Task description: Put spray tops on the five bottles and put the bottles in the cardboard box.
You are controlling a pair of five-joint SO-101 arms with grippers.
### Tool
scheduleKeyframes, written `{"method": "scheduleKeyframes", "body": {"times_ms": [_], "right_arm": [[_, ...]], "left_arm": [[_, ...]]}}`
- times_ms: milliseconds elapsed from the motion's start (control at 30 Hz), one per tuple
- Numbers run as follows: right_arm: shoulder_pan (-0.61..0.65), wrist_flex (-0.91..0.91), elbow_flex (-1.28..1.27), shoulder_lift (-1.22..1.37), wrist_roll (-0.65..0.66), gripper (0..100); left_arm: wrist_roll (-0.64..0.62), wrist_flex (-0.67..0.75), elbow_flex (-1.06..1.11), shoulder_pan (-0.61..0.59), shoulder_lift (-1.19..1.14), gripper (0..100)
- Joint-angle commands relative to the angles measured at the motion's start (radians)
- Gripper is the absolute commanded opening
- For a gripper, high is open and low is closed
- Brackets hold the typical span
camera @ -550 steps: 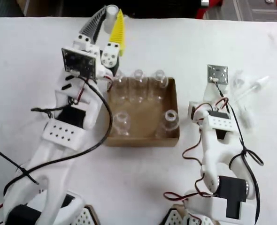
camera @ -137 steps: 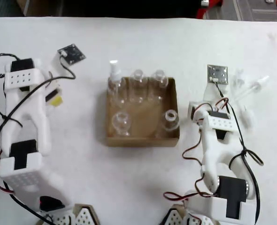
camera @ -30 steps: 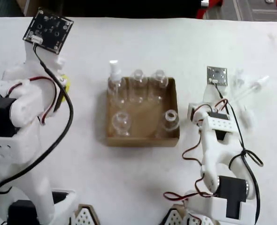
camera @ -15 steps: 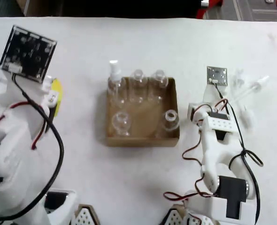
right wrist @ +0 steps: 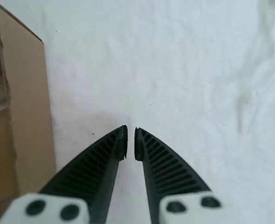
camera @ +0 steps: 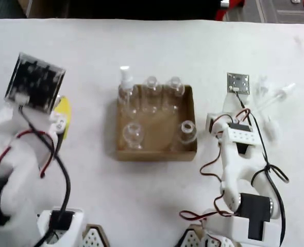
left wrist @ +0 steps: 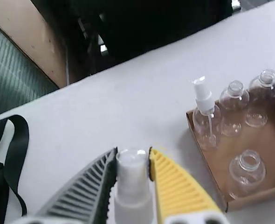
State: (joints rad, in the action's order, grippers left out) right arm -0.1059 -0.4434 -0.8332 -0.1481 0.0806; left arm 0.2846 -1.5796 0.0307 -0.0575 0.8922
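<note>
The left gripper (left wrist: 132,156) is closed on a white spray top (left wrist: 132,182), which is clamped between the grey and yellow jaws, left of the cardboard box (camera: 157,153) and well apart from it. All five bottles are stood inside the box: the far-left bottle (left wrist: 205,119) is already capped, and four open bottles (camera: 187,131) are left. The right gripper (right wrist: 130,138) is nearly shut on nothing and is held just right of the box over the table (camera: 157,46). Spare tops (camera: 275,96) are laid further right. The top is judged light, hard and slippery, with a thin tube that is easily bent. It is best gripped by the collar, so that the tube can be lowered straight into a neck.
</note>
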Motion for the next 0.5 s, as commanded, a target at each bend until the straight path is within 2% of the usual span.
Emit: {"method": "scheduleKeyframes", "body": {"times_ms": [0,133,233,367,467], "right_arm": [[0.008,0.019,0.005,-0.012,0.014,2.1],[0.008,0.019,0.005,-0.012,0.014,2.1],[0.008,0.019,0.005,-0.012,0.014,2.1],[0.008,0.019,0.005,-0.012,0.014,2.1],[0.008,0.019,0.005,-0.012,0.014,2.1]], "left_arm": [[-0.014,0.137,0.089,0.013,0.093,2],[-0.015,0.298,0.261,0.015,0.156,2],[-0.015,0.4,0.365,0.062,0.189,2],[-0.034,0.466,0.414,0.196,0.245,2],[-0.152,0.532,0.419,0.295,0.277,2]]}}
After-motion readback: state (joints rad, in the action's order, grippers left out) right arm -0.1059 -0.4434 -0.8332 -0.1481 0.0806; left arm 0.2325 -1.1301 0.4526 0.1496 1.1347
